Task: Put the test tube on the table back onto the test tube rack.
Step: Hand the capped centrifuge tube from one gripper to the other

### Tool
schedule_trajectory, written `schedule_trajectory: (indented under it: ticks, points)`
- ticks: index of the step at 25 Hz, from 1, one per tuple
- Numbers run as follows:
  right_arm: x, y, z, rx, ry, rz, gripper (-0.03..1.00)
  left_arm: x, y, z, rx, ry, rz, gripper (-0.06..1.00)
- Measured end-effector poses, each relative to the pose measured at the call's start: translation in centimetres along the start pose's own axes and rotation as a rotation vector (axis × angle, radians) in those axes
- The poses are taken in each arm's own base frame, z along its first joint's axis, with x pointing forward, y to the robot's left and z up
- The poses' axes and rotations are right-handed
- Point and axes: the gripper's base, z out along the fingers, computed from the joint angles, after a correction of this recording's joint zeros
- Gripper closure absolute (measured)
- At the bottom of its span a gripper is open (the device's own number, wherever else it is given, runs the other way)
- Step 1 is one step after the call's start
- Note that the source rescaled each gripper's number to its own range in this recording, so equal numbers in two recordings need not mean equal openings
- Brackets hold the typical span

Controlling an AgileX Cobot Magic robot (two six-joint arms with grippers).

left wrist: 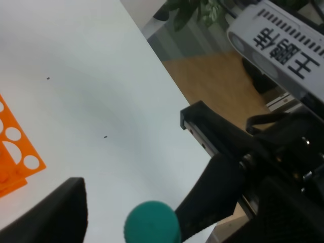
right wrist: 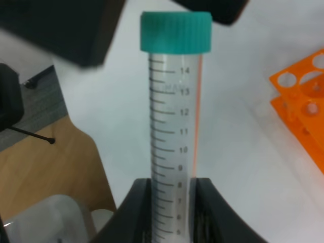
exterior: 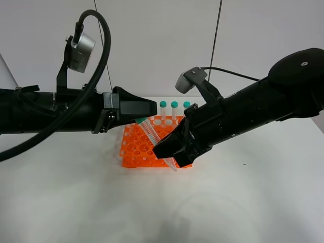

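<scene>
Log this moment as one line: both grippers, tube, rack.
left gripper: open, near test tube | right gripper: shut on test tube | test tube: tilted over test tube rack

Between black jaws of right gripper (right wrist: 172, 186): test tube (right wrist: 174, 131) clear, dark numbered graduation lines, thin orange-red stripe along one side. Its cap (right wrist: 175, 32) teal-green, ribbed. Below the jaws: test tube rack (exterior: 136, 149) bright orange, grid of round holes. Table (exterior: 76, 202) plain matte white.
</scene>
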Motion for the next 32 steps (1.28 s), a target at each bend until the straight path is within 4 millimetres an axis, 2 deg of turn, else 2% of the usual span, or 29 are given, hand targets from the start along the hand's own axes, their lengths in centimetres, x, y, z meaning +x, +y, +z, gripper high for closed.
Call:
schedule_trajectory:
  ticks: [15, 21, 26, 32]
  points:
    - [-0.33, 0.12, -0.01, -0.014, -0.036, 0.043, 0.95, 0.07, -0.28, -0.01, 0.031, 0.008, -0.009, -0.05]
    - [-0.42, 0.16, -0.01, -0.018, -0.046, 0.048, 0.95, 0.2, -0.22, -0.01, 0.029, 0.012, -0.011, 0.07]
    - [-0.42, 0.16, -0.01, -0.019, -0.045, 0.031, 0.95, 0.2, -0.22, -0.01, 0.029, 0.012, -0.011, 0.11]
    - [-0.42, 0.16, -0.01, -0.019, -0.045, 0.028, 0.95, 0.2, -0.22, -0.01, 0.029, 0.012, -0.031, 0.28]
